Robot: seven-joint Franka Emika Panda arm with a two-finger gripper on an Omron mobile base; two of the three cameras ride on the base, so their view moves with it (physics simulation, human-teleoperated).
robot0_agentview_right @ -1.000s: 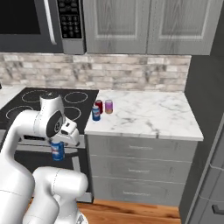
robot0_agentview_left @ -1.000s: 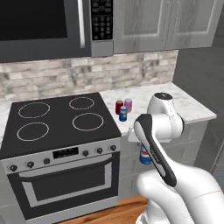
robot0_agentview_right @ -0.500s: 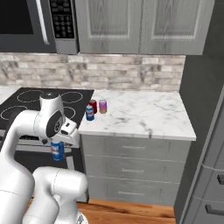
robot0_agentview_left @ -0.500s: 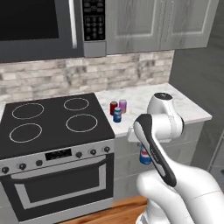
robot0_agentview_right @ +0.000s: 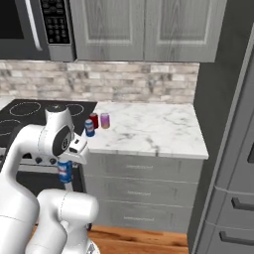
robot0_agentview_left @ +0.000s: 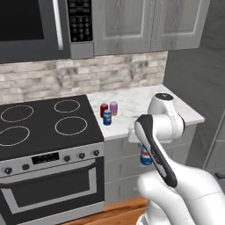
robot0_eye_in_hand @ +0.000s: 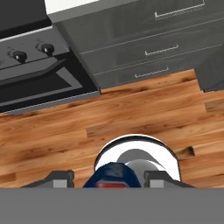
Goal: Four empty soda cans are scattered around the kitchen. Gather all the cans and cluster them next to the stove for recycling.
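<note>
The counter point(robot0_agentview_left: 145, 103) is white marble with grey veining, occupying the centre right of the left base view and the centre of the right base view. Its top carries three soda cans grouped at its stove-side end: a red can point(robot0_agentview_left: 103, 109), a pink-purple can point(robot0_agentview_left: 114, 107) just beside it, and a blue can point(robot0_agentview_left: 107, 117) standing in front of the pair, nearest the counter edge. All three stand upright. The stove point(robot0_agentview_left: 41, 125) adjoins the counter in the left half of the left base view: black glass top, white ring burners, steel front with dark knobs and an oven door below.

A fourth can, blue with white-red marks point(robot0_agentview_right: 64, 171), hangs below counter height in front of the grey drawers point(robot0_agentview_right: 144, 188), at the centre left of the right base view. The fingers point(robot0_eye_in_hand: 108, 178) are closed on this fourth can (seen in the hand view at the bottom centre, where its blue body sits between the two dark tips).

Behind the counter runs a backsplash point(robot0_agentview_right: 124, 82) of light stone tiles. Grey wall cabinets point(robot0_agentview_left: 145, 24) fill the upper right of the left base view; a black microwave point(robot0_agentview_left: 39, 26) hangs at the upper left, above the stove. A tall dark grey unit point(robot0_agentview_right: 228, 124) closes the right edge of the right base view. The floor point(robot0_eye_in_hand: 109, 113) is of warm wood planks.
</note>
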